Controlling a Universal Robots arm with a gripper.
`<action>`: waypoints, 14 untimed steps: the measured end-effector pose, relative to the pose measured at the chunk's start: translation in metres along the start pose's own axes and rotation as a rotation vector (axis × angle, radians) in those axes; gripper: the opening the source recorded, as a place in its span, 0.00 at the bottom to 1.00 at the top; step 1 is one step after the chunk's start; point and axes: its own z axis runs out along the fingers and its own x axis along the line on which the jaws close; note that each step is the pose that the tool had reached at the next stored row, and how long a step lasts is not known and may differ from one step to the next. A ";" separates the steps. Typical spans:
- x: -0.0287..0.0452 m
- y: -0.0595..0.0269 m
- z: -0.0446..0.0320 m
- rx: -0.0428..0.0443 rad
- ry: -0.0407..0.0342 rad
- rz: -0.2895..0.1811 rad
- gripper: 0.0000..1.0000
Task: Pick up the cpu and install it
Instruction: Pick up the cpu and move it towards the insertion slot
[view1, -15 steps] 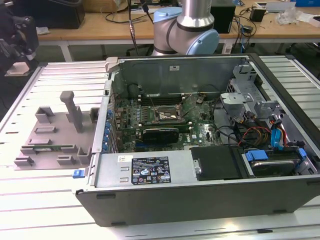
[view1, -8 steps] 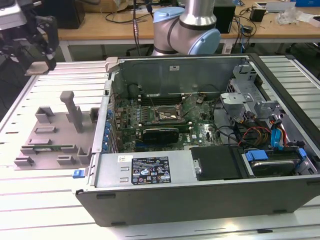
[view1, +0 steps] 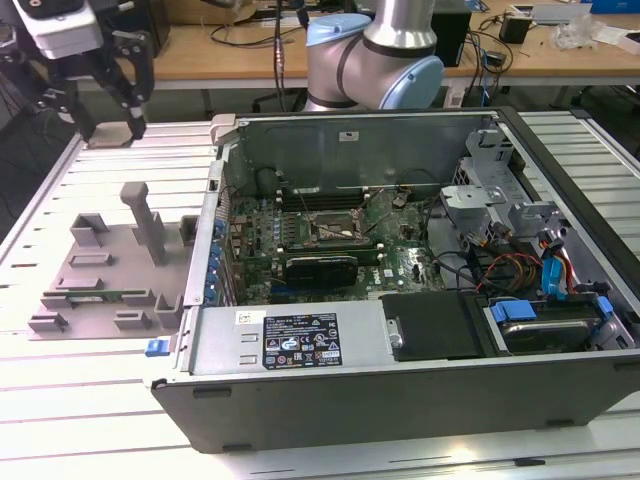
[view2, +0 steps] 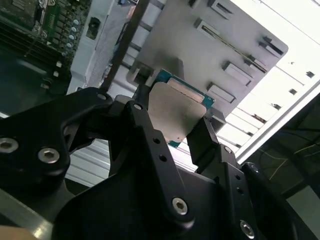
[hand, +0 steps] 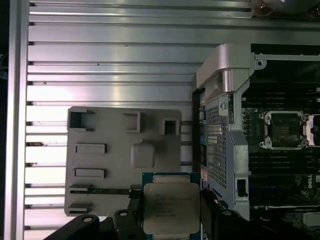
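The cpu (hand: 167, 205) is a flat square chip with a silver-grey metal top and a green rim. My gripper (hand: 170, 209) is shut on it, one black finger on each of two opposite edges. In the second wrist view the cpu (view2: 177, 107) sits the same way in the gripper (view2: 175, 114). In the exterior view the gripper (view1: 110, 128) hangs high at the far left, above the grey fixture plate (view1: 110, 260) and well away from the motherboard socket (view1: 335, 232). The socket (hand: 282, 130) stands open inside the computer case.
The open computer case (view1: 400, 370) fills the exterior view's middle and right, with cables and a drive bay (view1: 545, 320) at its right. The fixture plate (hand: 120, 150) carries raised holders and a thin green memory stick (view1: 100, 295). The arm's base (view1: 375, 60) stands behind the case.
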 end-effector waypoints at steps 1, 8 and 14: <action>-0.0037 0.0000 0.0001 0.0001 0.0001 0.000 0.55; -0.0319 0.0001 0.0013 0.0001 0.0003 0.000 0.55; -0.0662 0.0002 0.0028 0.0000 0.0005 0.000 0.55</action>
